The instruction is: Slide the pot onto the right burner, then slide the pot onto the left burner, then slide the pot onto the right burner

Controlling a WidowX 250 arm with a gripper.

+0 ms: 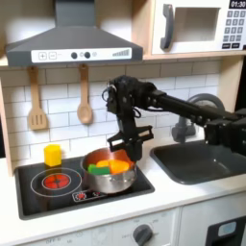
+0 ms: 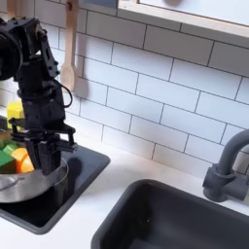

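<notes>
Black gripper [image 1: 131,146] clamps the shiny silver pot's [image 1: 111,171] rim; slide flat toward solid-centred red left burner [image 1: 58,179]; avoid lifting.

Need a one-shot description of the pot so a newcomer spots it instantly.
Find the flat black stovetop on the white counter, left of the dark sink in the first exterior view. On its right half sits the shiny silver round metal pot, low-walled, with the black end effector at its rim. Unlike the small yellow cup behind, it is metallic and holds orange, green and yellow toy food.
</notes>
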